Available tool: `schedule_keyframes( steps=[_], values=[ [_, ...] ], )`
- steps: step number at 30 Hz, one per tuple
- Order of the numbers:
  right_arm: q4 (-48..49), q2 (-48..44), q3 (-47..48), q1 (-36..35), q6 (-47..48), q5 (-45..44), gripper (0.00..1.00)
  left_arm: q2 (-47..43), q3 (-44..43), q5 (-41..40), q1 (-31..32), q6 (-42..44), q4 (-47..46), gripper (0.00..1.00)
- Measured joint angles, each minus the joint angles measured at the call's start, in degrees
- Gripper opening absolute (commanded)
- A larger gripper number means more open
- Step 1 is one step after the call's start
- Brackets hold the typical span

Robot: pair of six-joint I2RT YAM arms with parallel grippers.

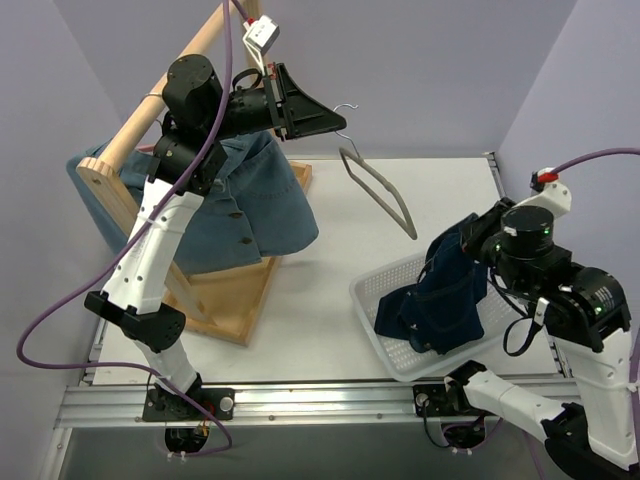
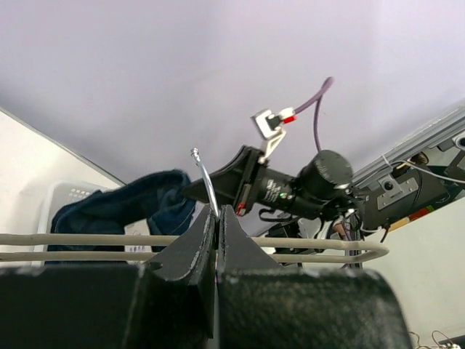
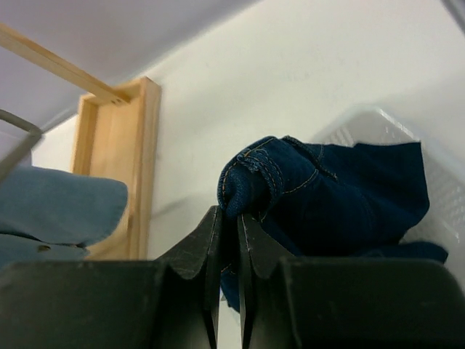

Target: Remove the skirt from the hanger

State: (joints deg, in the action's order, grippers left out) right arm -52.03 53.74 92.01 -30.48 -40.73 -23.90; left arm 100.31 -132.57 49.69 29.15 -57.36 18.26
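Note:
A grey hanger [image 1: 378,190] hangs bare in the air, held by its metal hook [image 2: 205,182] in my left gripper [image 1: 335,113], which is shut on it high above the table. The hanger's bars [image 2: 87,246] run across the left wrist view. A dark blue denim skirt [image 1: 440,290] drapes into a white basket [image 1: 385,352] at the right. My right gripper [image 3: 230,214] is shut on a fold of the skirt [image 3: 327,193] and holds its top edge a little above the basket.
A wooden rack [image 1: 225,300] with a slanted pole [image 1: 165,95] stands at the left, with lighter blue denim garments [image 1: 250,205] hanging on it. A white camera with a purple cable is mounted on my left wrist, near the pole's top.

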Motion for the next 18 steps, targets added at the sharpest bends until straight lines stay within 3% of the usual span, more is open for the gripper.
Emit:
schedule_keyframes(
  steps=[13, 18],
  values=[
    [-11.19, 4.13, -6.05, 0.2, -18.86, -0.63, 0.0, 1.99, -0.35, 0.02, 1.29, -0.5, 0.87, 0.02],
    [-11.39, 6.12, -14.14, 6.51, -20.37, 4.44, 0.0, 2.56, -0.15, -0.02, 2.01, -0.46, 2.99, 0.02]
  ],
)
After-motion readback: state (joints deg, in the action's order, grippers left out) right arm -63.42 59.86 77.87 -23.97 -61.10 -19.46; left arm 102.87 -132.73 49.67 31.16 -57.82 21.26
